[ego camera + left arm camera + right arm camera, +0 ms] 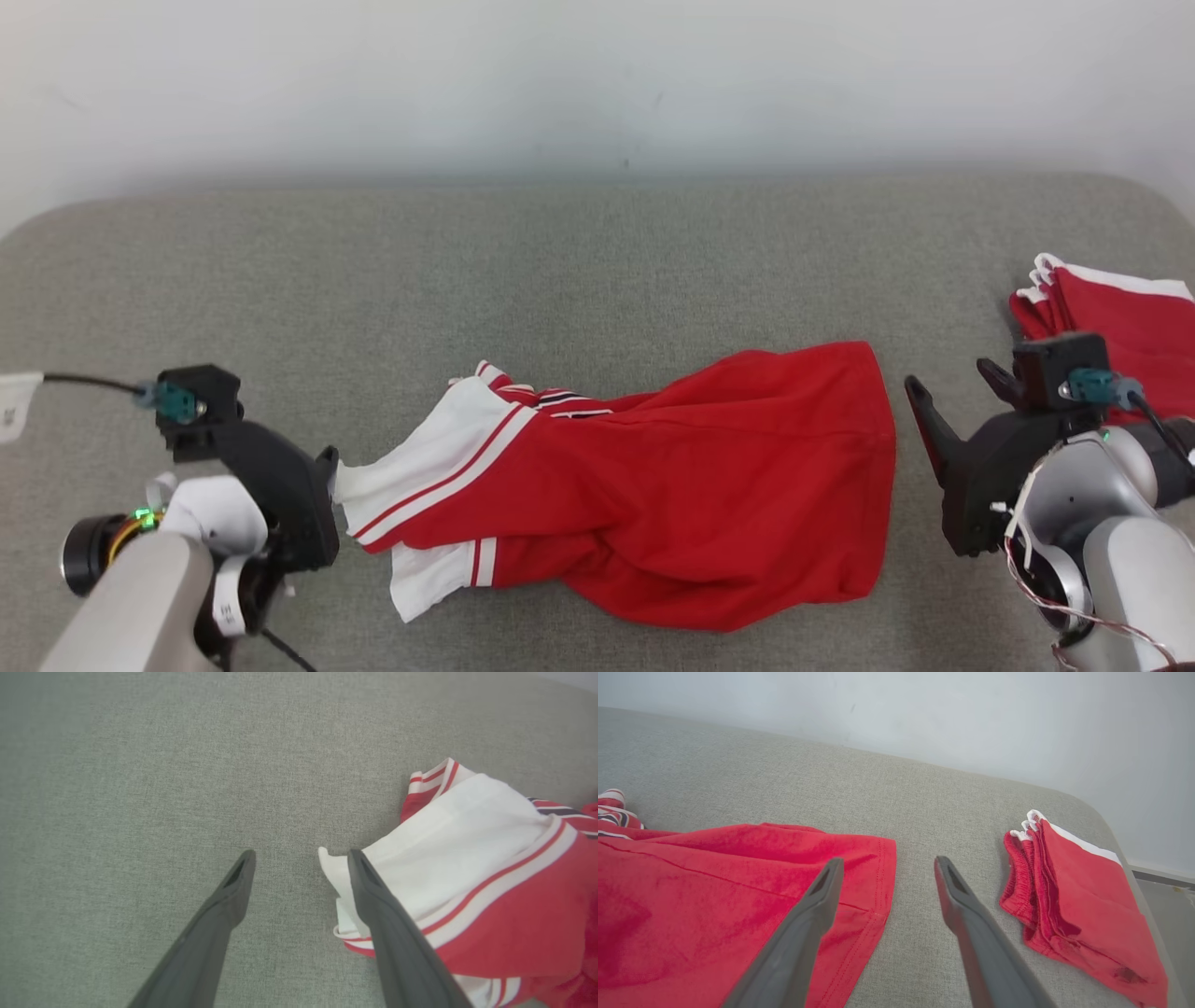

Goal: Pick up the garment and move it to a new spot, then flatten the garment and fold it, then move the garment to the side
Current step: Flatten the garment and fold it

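Your left gripper (301, 856) and right gripper (887, 861) gape empty; flattening looks due, so pinch the garment (672, 485) ends beside each.

- Grey woven fabric surface (597, 271): broad and flat, with rounded far corners.
- Wall (597, 84): plain and pale, directly behind the surface's far edge, with a few faint marks.
- Dark skirting strip (1157, 876) and grey floor (1171, 914): beyond the surface's right corner.
- Light: even and soft across the surface.
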Available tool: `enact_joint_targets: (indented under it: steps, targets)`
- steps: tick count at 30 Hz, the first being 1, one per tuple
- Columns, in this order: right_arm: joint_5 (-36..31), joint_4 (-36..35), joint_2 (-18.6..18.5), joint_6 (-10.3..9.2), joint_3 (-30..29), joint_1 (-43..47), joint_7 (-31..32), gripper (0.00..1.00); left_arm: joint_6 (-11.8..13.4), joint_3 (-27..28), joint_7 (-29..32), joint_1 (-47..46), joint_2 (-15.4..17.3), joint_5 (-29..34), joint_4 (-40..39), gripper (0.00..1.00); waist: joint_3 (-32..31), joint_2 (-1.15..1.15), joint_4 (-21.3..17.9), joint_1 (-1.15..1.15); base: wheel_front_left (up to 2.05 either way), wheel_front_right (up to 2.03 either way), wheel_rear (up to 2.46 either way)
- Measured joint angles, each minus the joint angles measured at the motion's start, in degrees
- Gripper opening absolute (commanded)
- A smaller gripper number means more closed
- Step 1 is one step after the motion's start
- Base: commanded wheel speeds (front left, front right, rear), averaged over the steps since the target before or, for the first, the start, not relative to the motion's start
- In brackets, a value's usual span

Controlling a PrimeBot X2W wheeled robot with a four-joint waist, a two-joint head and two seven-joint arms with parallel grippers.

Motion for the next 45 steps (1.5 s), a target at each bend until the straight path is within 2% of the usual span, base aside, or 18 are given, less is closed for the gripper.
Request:
enact_joint_targets:
  steps: [10,12,13,14,15,19,22,30,31,45]
  targets:
    - [1.0,0.4,-0.4,0.0,0.4,-1.2,-0.5,1.0,0.5,-2.6,11.4,-4.1,1.9,-0.9,-0.1,1.0,3.4,0.0,-0.5,0.01,0.0,0.0,0.0]
    - [1.0,0.4,-0.3,0.0,0.3,-1.1,-0.5,1.0,0.5,-2.8,11.8,-4.2,2.0,-0.8,-0.3,0.94,3.6,0.0,-0.6,0.01,0.0,0.0,0.0]
    - [1.0,0.4,-0.3,0.0,0.2,-1.1,-0.5,1.0,0.5,-3.1,12.3,-4.2,2.0,-0.8,-0.3,0.84,3.7,0.0,-0.6,0.01,0.0,0.0,0.0]
    - [1.0,0.4,-0.2,0.0,0.1,-1.1,-0.5,1.0,0.5,-3.4,12.7,-4.2,2.0,-0.7,-0.3,0.81,3.7,0.0,-0.6,0.01,0.0,0.0,0.0]
    - [1.0,0.4,-0.2,0.0,0.0,-1.1,-0.5,1.0,0.5,-3.7,13.0,-4.2,1.9,-0.8,-0.4,0.78,3.8,0.0,-0.6,0.01,0.0,0.0,0.0]
    - [1.0,0.4,-0.1,0.0,0.0,-1.1,-0.5,1.0,0.5,-4.0,14.2,-4.4,1.6,-1.2,-0.5,0.79,4.0,0.0,-0.6,0.0,0.0,0.0,0.0]
    - [1.0,0.3,0.1,0.0,0.2,-1.1,-0.5,1.0,0.8,-4.0,14.8,-5.1,1.4,-1.3,-0.5,0.68,4.4,0.0,-0.7,0.0,0.0,0.0,0.0]
    - [1.3,0.2,0.1,0.0,0.3,-2.0,-0.5,1.0,1.5,-3.3,15.9,-4.8,-0.1,-4.1,-1.1,0.93,5.8,0.0,-0.9,0.01,0.0,0.0,0.0]
    - [1.3,0.2,0.1,0.0,0.2,-2.0,-0.5,1.0,1.5,-3.0,15.9,-4.5,-0.3,-4.6,-1.6,1.0,5.9,0.0,-0.8,0.01,0.0,0.0,0.0]
    - [0.9,-0.3,1.0,0.0,-1.6,0.4,-0.5,1.0,3.8,-3.3,9.4,3.7,-0.1,-2.9,-10.2,1.0,4.4,0.0,1.1,0.0,0.0,0.0,0.0]
